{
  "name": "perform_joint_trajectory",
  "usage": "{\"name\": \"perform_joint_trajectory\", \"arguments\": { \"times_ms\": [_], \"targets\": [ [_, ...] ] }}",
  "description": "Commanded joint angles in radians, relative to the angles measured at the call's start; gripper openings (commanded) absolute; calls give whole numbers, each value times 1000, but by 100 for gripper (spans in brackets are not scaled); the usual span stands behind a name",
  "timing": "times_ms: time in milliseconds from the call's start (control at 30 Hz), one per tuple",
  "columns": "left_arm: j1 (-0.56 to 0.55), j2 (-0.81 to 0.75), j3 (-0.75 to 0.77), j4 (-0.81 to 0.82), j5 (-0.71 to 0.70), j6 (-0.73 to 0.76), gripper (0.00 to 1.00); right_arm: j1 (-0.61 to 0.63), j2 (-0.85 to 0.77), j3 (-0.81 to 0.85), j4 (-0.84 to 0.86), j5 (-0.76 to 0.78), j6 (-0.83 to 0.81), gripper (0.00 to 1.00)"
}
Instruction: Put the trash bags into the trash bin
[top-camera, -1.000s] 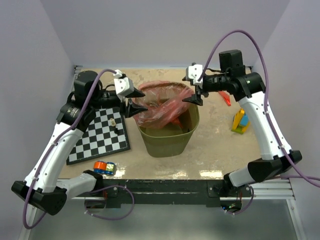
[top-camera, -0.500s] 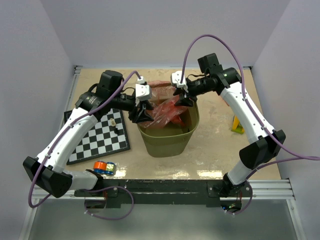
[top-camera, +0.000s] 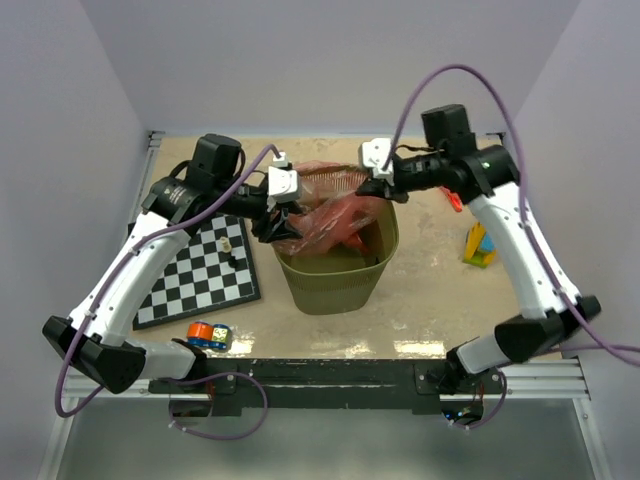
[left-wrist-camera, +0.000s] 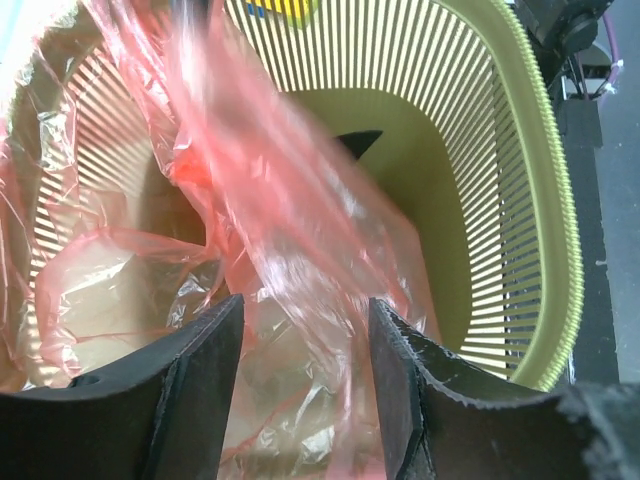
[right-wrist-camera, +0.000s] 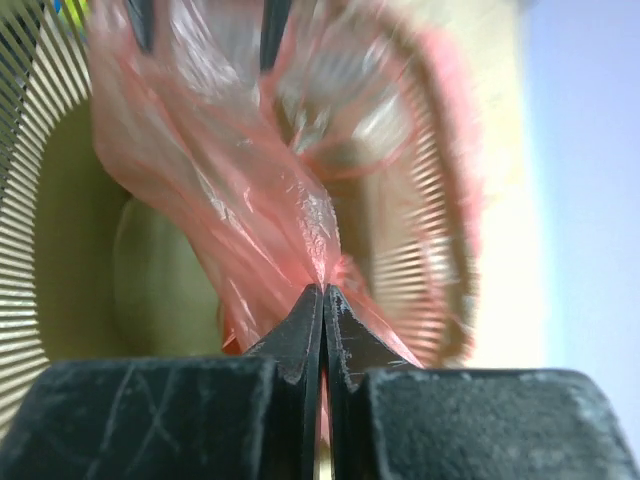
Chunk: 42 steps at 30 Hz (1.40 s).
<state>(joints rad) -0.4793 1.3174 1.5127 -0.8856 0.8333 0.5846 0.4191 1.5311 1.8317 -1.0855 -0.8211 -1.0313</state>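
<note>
A red-pink crinkly trash bag (top-camera: 330, 215) lies bunched over and inside the olive-green mesh trash bin (top-camera: 340, 275). My right gripper (top-camera: 384, 192) hovers at the bin's far right rim and is shut on a pinch of the trash bag (right-wrist-camera: 300, 200), with the film stretched away from its tips (right-wrist-camera: 323, 288). My left gripper (top-camera: 272, 230) is at the bin's left rim, pointing into it. Its jaws stand apart, with trash bag film (left-wrist-camera: 290, 230) running loosely between the fingers (left-wrist-camera: 305, 305). A small red strip (top-camera: 452, 198) lies on the table to the right of the bin.
A checkerboard mat (top-camera: 200, 265) with small pieces lies left of the bin. A small orange and blue object (top-camera: 208, 335) sits near the front edge. Yellow and blue toy blocks (top-camera: 480, 243) stand at the right. Grey walls enclose the table on three sides.
My right gripper has shut on the bag and drawn back right to the bin's rim, pulling the film taut. My left gripper came in to the bin's left rim and stays open.
</note>
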Motion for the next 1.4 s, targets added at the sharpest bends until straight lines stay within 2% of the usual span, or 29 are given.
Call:
{"name": "perform_joint_trajectory", "arguments": {
  "times_ms": [0, 167, 267, 333, 433, 467, 700, 867, 1067, 1367],
  "targets": [
    [-8, 0, 64, -79, 32, 78, 57, 4, -228, -40, 163, -9, 106, 0],
    [-36, -17, 67, -102, 58, 60, 56, 4, -373, -184, 338, 34, 212, 0],
    [-61, -26, 70, -84, 43, 26, 49, 4, -405, -221, 348, 37, 212, 0],
    [-70, -30, 83, -64, 32, 9, 38, 4, -422, -235, 343, 31, 200, 0],
    [-68, -52, 106, -26, 27, -43, 6, 4, -460, -267, 343, 37, 201, 0],
    [-71, -61, 109, -27, 27, -52, 0, 4, -471, -278, 340, 42, 200, 0],
    [-77, -141, 158, -229, 26, 35, 0, 4, -613, -376, 254, 23, 94, 0],
    [-88, -243, 29, -312, 23, 145, 0, 4, -749, -506, 168, -12, -71, 0],
    [-114, -317, -146, -241, 15, 175, 0, 4, -766, -574, 41, 0, -278, 0],
    [-120, -402, -393, 6, -129, 175, 0, 4, -766, -657, -7, 68, -437, 0]
  ]
}}
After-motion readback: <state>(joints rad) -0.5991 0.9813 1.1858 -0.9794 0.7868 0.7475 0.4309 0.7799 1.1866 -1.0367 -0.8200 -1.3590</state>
